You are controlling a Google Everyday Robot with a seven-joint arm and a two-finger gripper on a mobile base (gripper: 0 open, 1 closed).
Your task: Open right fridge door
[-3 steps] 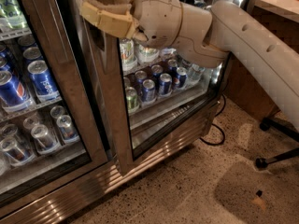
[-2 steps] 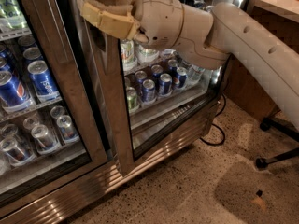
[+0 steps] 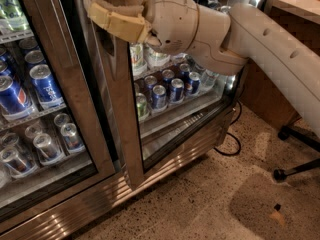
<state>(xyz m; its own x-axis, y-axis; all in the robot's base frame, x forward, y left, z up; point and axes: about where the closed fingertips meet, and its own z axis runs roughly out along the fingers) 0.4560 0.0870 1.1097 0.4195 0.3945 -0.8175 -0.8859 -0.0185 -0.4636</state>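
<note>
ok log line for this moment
task: open right fridge door | hand: at its left frame edge, top of view | door: not swung wide

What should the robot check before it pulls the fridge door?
1. Gripper up high at the left edge of the right fridge door: ok.
2. Firm hold on the steel frame: cannot tell.
3. Cans behind the glass upright: ok.
4. Black cable on the floor near the door's bottom right corner, may be in the way: cannot tell.
5. Chair base apart from the door: ok.
</note>
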